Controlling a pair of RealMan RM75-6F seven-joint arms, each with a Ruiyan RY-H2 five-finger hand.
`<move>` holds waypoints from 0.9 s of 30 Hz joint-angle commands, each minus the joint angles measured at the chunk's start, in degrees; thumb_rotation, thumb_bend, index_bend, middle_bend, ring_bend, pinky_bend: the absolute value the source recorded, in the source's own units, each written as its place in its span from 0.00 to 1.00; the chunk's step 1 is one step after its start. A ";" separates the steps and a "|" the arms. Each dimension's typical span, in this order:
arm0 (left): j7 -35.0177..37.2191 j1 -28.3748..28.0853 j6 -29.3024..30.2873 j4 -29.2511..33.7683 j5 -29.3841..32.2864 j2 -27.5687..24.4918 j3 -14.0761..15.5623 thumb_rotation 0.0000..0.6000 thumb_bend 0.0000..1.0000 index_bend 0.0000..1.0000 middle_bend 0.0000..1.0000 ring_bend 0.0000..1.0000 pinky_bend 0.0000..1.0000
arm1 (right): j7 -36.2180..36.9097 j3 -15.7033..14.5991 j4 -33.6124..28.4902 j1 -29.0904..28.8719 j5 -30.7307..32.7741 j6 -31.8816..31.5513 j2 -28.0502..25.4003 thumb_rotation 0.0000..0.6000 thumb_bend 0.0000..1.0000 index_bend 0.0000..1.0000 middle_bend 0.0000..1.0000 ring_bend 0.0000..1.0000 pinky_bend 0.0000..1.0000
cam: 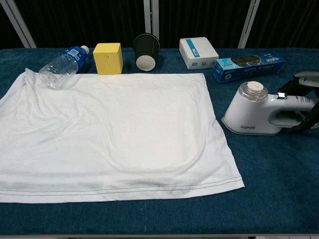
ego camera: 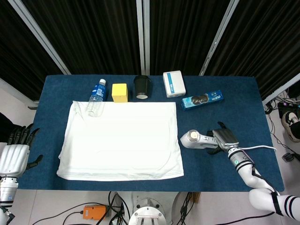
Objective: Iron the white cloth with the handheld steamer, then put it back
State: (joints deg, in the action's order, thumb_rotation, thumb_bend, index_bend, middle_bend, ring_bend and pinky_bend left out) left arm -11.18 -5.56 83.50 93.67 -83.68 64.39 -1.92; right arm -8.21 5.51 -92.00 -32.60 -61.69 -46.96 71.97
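The white cloth (ego camera: 121,139) (cam: 109,134) lies spread flat on the blue table (ego camera: 225,173), with wrinkles at its left end. The white handheld steamer (ego camera: 196,138) (cam: 254,115) rests on the table just right of the cloth's right edge, its round cap facing up. My right hand (ego camera: 226,139) (cam: 305,94) lies over the steamer's handle with fingers curled around it. My left hand (ego camera: 14,154) hangs off the table's left edge, fingers apart and empty.
Along the back edge stand a water bottle (ego camera: 96,97) lying on the cloth's corner, a yellow block (ego camera: 120,92), a black cup (ego camera: 141,87), a white box (ego camera: 174,84) and a blue biscuit pack (ego camera: 202,99). The steamer's white cord (ego camera: 258,146) trails right.
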 commanded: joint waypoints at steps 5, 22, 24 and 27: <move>-0.02 -0.10 -0.12 -0.05 0.00 0.21 -0.02 1.00 0.16 0.11 0.03 0.00 0.00 | 2.88 -0.28 -0.02 0.43 -0.42 0.86 -0.62 1.00 0.19 0.63 0.65 0.65 0.00; 0.03 -0.79 -0.87 -0.30 -0.17 0.70 -0.13 1.00 0.16 0.11 0.03 0.00 0.00 | 1.10 -1.57 -4.75 2.07 2.56 -2.52 -1.91 1.00 0.25 0.67 0.68 0.71 0.00; 0.06 -0.87 -0.99 -0.35 -0.10 0.76 -0.16 1.00 0.16 0.11 0.03 0.00 0.00 | 0.21 -1.41 -3.96 2.07 3.56 -3.31 -1.20 1.00 0.28 0.67 0.68 0.71 0.00; -0.03 -0.98 -1.01 -0.29 -0.23 0.73 -0.18 1.00 0.16 0.11 0.03 0.00 0.00 | -0.85 -0.98 -2.38 1.71 4.79 -3.82 -0.04 1.00 0.29 0.67 0.68 0.71 0.00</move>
State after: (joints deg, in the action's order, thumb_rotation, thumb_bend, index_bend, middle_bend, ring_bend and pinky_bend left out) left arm -11.21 -6.54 82.50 93.37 -83.91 65.13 -2.10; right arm -8.58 4.33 -94.95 -30.73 -57.33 -50.54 71.43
